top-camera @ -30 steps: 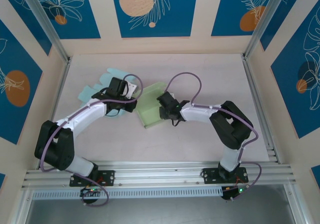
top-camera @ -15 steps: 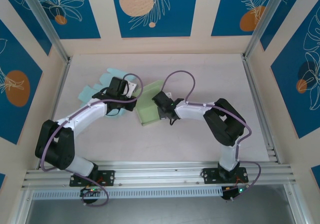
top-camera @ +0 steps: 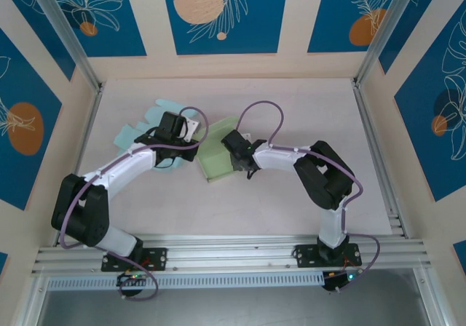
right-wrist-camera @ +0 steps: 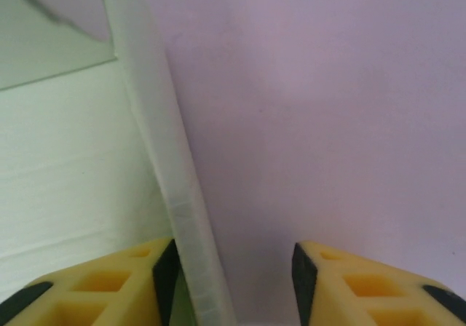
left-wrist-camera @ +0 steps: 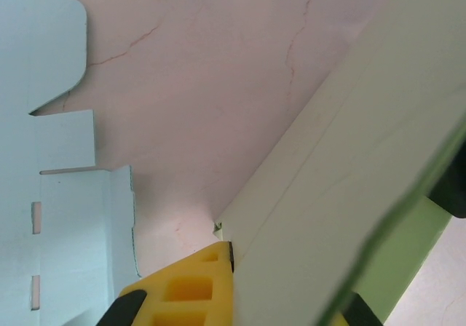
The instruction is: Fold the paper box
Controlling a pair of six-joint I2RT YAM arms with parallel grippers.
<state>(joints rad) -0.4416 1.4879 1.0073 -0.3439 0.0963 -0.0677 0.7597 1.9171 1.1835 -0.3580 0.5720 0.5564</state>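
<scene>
From above, the box (top-camera: 217,160) lay in the middle of the table (top-camera: 306,100). Its pale green part sat between the two arms, and bluish flaps (top-camera: 129,133) spread flat to the left. The left wrist camera gave the grip itself. The left gripper (left-wrist-camera: 284,286) was clamped shut on a panel (left-wrist-camera: 342,166) of the box, the card passing between its yellow fingers (left-wrist-camera: 191,291), with notched flaps flat on the table beyond. The right wrist camera showed the right gripper (right-wrist-camera: 233,260) partly open and holding nothing. The box's pale edge stood in the gap against one finger, with bare table between it and the other.
</scene>
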